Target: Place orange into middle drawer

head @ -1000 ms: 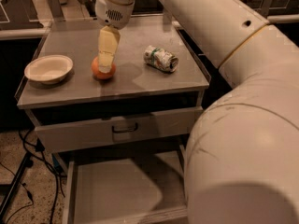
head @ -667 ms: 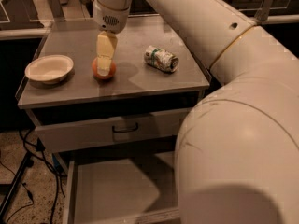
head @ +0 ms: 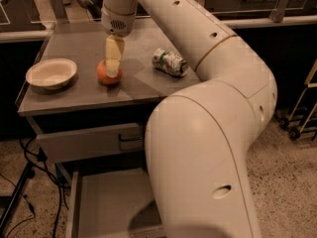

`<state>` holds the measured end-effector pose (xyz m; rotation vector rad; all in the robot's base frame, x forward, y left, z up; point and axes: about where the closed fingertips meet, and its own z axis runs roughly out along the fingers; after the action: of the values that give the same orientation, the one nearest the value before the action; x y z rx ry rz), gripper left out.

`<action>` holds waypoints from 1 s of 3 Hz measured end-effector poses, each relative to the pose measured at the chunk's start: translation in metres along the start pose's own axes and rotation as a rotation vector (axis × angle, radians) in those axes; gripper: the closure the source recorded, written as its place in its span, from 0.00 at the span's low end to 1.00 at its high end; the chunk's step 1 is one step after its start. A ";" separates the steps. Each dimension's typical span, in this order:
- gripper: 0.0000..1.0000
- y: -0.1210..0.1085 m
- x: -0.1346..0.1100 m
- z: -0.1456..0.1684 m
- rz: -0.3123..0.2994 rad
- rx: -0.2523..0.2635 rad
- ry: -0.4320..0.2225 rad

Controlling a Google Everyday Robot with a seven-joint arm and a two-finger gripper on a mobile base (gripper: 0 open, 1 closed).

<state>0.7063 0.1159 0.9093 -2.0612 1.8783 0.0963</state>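
Up in the upper left of the frame, the gripper (head: 113, 66) sits down over the orange (head: 103, 75) on the cabinet top (head: 79, 43); whether it grips cannot be told. At the bottom, the middle drawer (head: 106, 202) stands open.

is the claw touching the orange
Cannot tell. In the camera view the claw overlaps the orange on the cabinet top, but neither contact nor a gap shows plainly.

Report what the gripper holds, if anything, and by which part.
Cannot be told: the gripper is at the top of the orange, which rests on the cabinet top.
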 end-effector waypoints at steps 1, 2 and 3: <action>0.00 -0.003 -0.003 0.003 0.000 0.009 -0.008; 0.00 0.001 -0.004 0.012 0.001 -0.014 -0.033; 0.00 -0.001 -0.012 0.030 0.012 -0.047 -0.074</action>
<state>0.7114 0.1365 0.8847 -2.0481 1.8613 0.2194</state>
